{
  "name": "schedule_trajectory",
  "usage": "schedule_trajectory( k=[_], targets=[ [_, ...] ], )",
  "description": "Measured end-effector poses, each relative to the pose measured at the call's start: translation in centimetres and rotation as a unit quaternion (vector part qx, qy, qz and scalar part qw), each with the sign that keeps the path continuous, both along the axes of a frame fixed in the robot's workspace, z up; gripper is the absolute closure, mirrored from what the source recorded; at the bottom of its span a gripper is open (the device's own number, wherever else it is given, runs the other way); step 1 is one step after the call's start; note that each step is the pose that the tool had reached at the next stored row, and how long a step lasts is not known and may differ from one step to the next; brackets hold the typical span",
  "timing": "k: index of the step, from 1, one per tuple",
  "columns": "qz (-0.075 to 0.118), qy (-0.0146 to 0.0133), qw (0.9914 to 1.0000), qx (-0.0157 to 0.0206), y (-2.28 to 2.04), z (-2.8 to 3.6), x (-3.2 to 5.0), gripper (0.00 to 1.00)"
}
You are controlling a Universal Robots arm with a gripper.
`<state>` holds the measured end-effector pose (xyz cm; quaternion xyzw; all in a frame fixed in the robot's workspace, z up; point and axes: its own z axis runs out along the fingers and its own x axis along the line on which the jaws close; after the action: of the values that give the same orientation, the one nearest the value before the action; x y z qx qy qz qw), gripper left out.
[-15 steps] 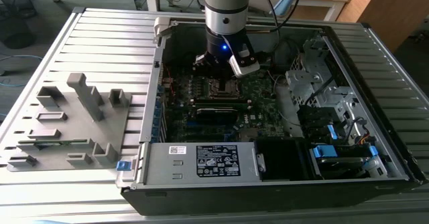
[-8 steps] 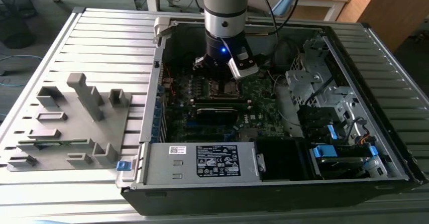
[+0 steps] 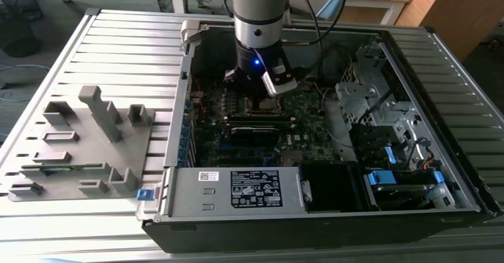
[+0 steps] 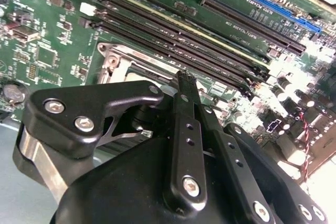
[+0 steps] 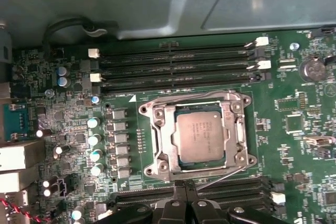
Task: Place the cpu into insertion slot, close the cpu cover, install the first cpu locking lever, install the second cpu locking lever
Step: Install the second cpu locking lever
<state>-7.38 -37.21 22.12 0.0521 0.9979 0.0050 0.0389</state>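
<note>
Exterior view, from its left to its right: a grey holder block [image 3: 75, 142] with upright pegs lies on the slatted metal table [image 3: 126, 56], well apart from the arm. Beside it stands the open computer case [image 3: 315, 216] with its green circuit board [image 3: 307, 112] exposed. The arm [image 3: 260, 15] reaches straight down into the case, and the gripper [image 3: 256, 89] hangs just above the socket [image 3: 264, 105] near the board's far middle. Further right sit drive bays with blue tabs [image 3: 379, 177].

First wrist view shows the chip [image 5: 202, 134] lying flat inside the socket [image 5: 157, 145], its dull silver face up. The silver cover frame [image 5: 239, 132] lies down around the chip, and thin wire levers [image 5: 226, 174] run along the socket's edges; whether they are latched I cannot tell. Long black memory slots [image 5: 173, 69] run beside the socket. The gripper's black fingers [image 5: 184, 205] sit pressed together, holding nothing, just beside the socket's edge.
</note>
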Motion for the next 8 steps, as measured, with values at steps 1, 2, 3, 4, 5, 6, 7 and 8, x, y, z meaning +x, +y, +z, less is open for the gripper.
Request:
schedule_trajectory(
  k=[1, 2, 3, 4, 5, 6, 7, 8],
  targets=[
    [0.000, 0.0000, 1.00000, 0.0000, 0.00, -0.08, -0.07, 0.90],
    [0.000, 0.0000, 1.00000, 0.0000, 0.00, -0.14, -0.16, 0.90],
    [0.000, 0.0000, 1.00000, 0.0000, 0.00, -0.21, -0.24, 0.90],
    [0.000, 0.0000, 1.00000, 0.0000, 0.00, -0.27, -0.32, 0.90],
    [0.000, 0.0000, 1.00000, 0.0001, 0.00, -0.34, -0.42, 0.90],
    [0.000, 0.0000, 1.00000, 0.0000, 0.00, -0.40, -0.54, 0.90],
    [0.000, 0.0000, 1.00000, 0.0001, 0.00, -0.47, -0.64, 0.90],
    [0.000, -0.0001, 1.00000, 0.0001, 0.00, -0.53, -0.72, 0.90]
  ],
)
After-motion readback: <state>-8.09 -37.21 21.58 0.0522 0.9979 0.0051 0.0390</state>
